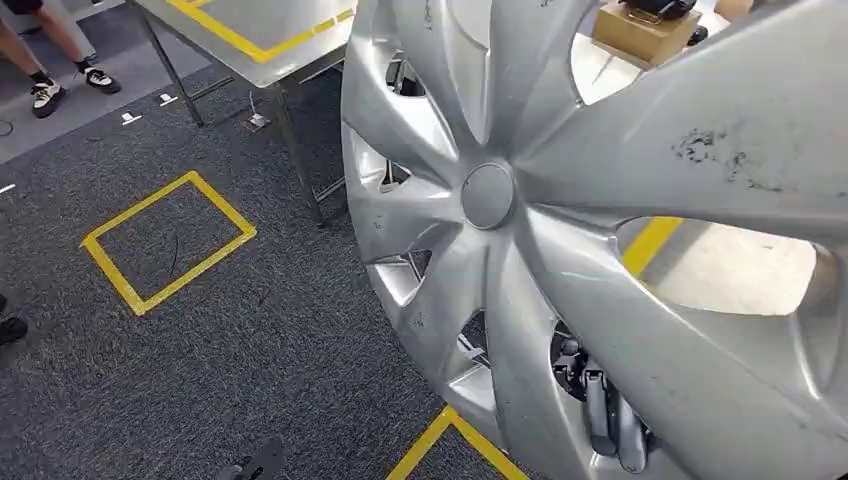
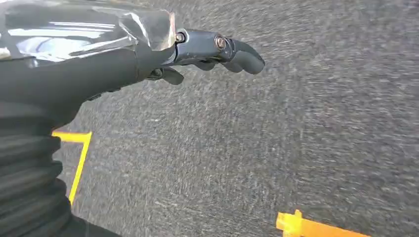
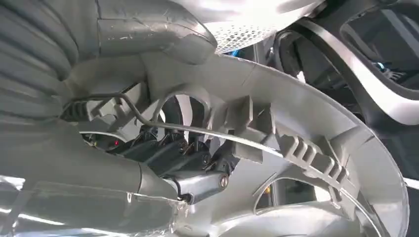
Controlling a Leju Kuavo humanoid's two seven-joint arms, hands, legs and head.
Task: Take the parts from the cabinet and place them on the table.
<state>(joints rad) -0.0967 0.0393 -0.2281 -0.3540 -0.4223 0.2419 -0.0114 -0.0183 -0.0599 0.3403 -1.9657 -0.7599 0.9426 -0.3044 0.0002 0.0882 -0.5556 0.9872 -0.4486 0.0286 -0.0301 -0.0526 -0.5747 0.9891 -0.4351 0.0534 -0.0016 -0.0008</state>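
A large silver hubcap [image 1: 490,195] with broad spokes is held up close in the head view, covering its right half. My right hand [image 1: 600,410] shows through one of its lower openings, dark fingers gripping the hubcap. From the right wrist, that hand [image 3: 183,163] grips the hubcap's ribbed inner rim [image 3: 306,148], fingers through an opening and the thumb over the rim. My left hand [image 2: 217,52] hangs over grey carpet, holding nothing, fingers loosely extended.
A metal table [image 1: 250,40] with yellow tape stands at the back left on thin legs. A lighter table surface [image 1: 730,265] and a cardboard box [image 1: 645,30] show behind the hubcap. A yellow tape square [image 1: 165,240] marks the carpet. A person's feet [image 1: 45,92] stand far left.
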